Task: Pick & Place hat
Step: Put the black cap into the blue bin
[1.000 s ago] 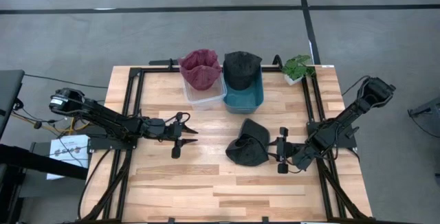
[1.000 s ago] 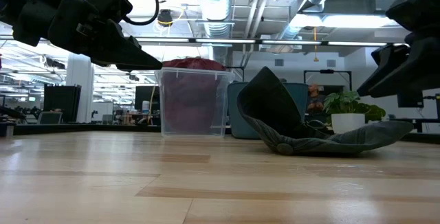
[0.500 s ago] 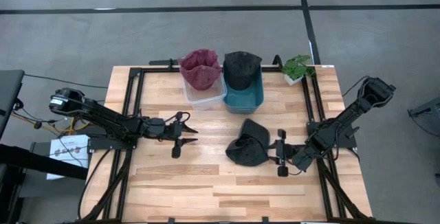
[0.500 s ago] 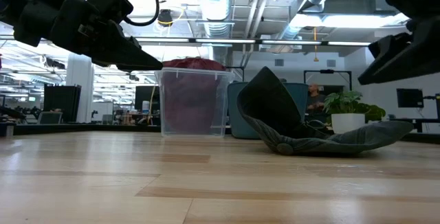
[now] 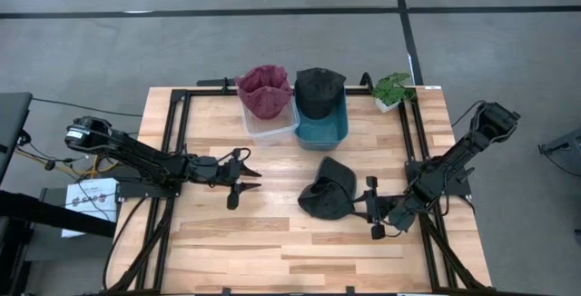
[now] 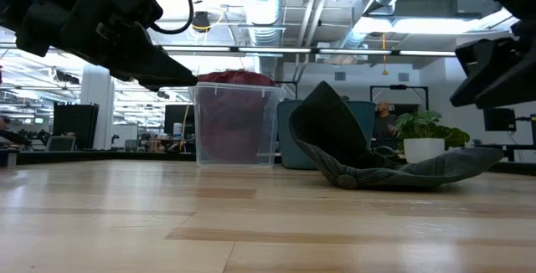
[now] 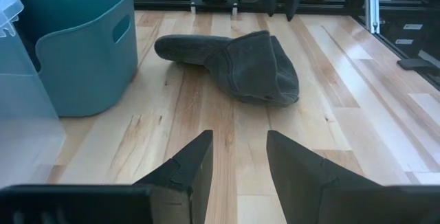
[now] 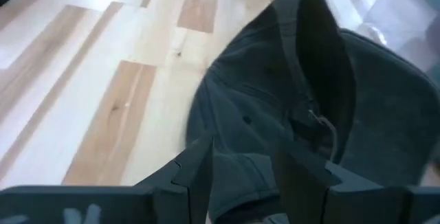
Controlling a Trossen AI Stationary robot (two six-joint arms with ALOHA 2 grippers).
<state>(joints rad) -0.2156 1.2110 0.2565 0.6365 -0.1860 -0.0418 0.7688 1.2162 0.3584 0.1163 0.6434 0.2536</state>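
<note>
A dark grey hat (image 5: pixel 327 192) lies crumpled on the wooden table, its brim end flat on the boards and one side standing up, as the low view shows (image 6: pixel 352 151). My right gripper (image 5: pixel 361 209) is open just right of it. In the right wrist view its fingers (image 8: pixel 240 165) point at the hat's edge (image 8: pixel 275 114), and I cannot tell whether they touch. My left gripper (image 5: pixel 257 181) hovers open left of the hat, with the hat (image 7: pixel 234 62) ahead of it in the left wrist view (image 7: pixel 239 148).
At the far side stand a clear bin holding a maroon hat (image 5: pixel 265 92), a teal bin (image 5: pixel 325 125) holding another dark hat (image 5: pixel 320 89), and a small potted plant (image 5: pixel 393 87). Black frame rails (image 5: pixel 177 151) run along the table's left and right sides.
My right gripper has shifted a little toward the table's near edge and turned slightly, staying beside the hat. The hat and my left arm have kept still.
</note>
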